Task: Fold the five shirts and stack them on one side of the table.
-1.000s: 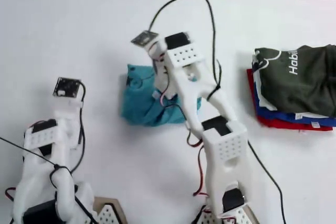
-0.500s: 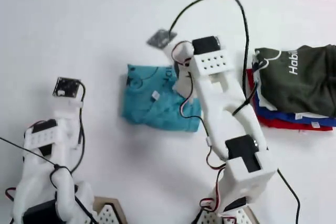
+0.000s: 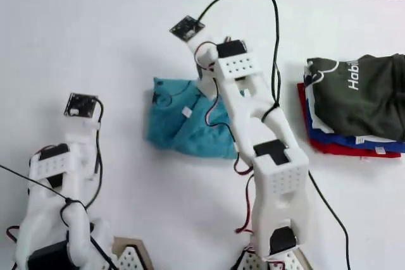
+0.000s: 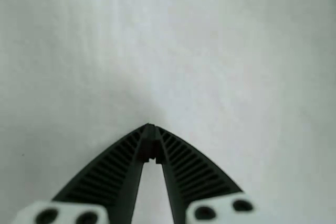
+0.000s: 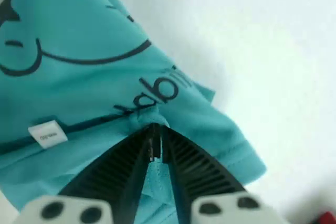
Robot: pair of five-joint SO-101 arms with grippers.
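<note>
A folded shirt [image 3: 180, 124] lies mid-table [image 3: 95, 36]; a stack of shirts [image 3: 354, 105] sits well apart at the right edge; the right gripper [image 5: 153, 135] is on the folded shirt's far right part; the left gripper [image 4: 149, 129] is over bare table, front left.

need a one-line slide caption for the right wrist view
Right gripper shut on a puckered fold of the teal shirt, which lies on the white table.

Light: bright, even, from overhead across the flat white tabletop [image 3: 95, 42].
Shadows: soft and faint; a thin dark edge under the folded teal cotton shirt [image 3: 168, 121].
Glare: tabletop washes pale in wrist views.
</note>
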